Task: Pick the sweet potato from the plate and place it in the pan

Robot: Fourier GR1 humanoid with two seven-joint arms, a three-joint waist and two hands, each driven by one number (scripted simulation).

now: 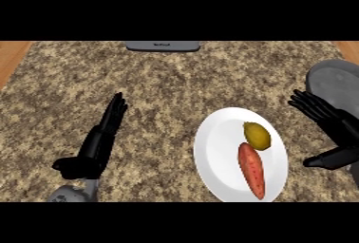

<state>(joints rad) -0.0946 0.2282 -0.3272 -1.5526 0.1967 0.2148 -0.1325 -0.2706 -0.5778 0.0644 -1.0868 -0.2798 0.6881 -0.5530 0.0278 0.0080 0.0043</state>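
At the far left, the robot's left hand (98,142) stands edge-on above the speckled brown stone surface (161,85), its black fingers (116,107) straight and pointing away, its thumb out to the side, nothing in its grasp. It sits well apart from the food, so it looks parked out of the way rather than taking part.

Near the far edge of the surface a grey flat object (163,45) lies half out of view; what it is cannot be told.

Right of centre lies the round white plate (210,142), carrying a yellow oval lemon-like fruit (257,135) and, just below and touching or nearly touching it, the long reddish-orange sweet potato (251,170), lying lengthwise and untouched.

The right hand (329,128) hovers just beside the plate's right rim, fingers spread and extended, thumb apart, holding nothing. That opening probably readies it to close around the sweet potato. Behind it, at the right edge, the dark grey round pan (333,83) waits, close to this hand, which likely explains why the right arm does the work.
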